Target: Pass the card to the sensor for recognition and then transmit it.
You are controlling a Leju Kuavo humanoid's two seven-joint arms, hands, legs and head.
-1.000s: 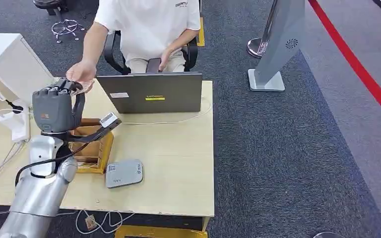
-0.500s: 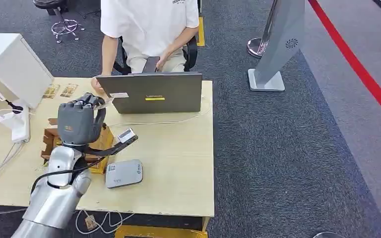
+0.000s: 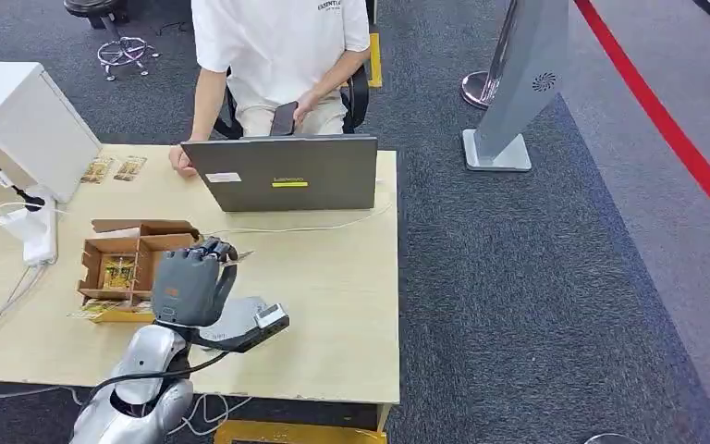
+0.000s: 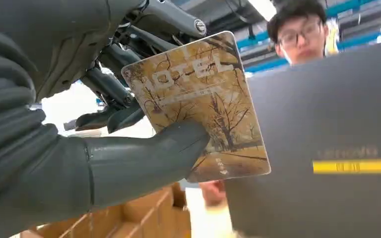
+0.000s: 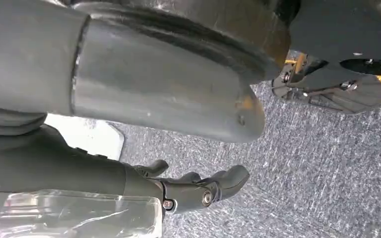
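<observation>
Holding tight, my left hand (image 3: 192,285) is pinching the card (image 4: 203,104) between its thumb and fingers (image 4: 124,116). I am seeing the card close up in the left wrist view, brown with trees on it. The hand is hanging just over the grey sensor (image 3: 240,319), near the front of the table (image 3: 333,277). The right hand (image 5: 198,191) is hanging down by the floor with its fingers open, holding nothing. To the left, the cardboard box (image 3: 129,264) is sitting beside the hand. Far off, a person (image 3: 277,46) is sitting behind the laptop (image 3: 282,173). I think I am needing to lower the card flat onto the sensor, slowly, keeping my grip so it is not slipping.
</observation>
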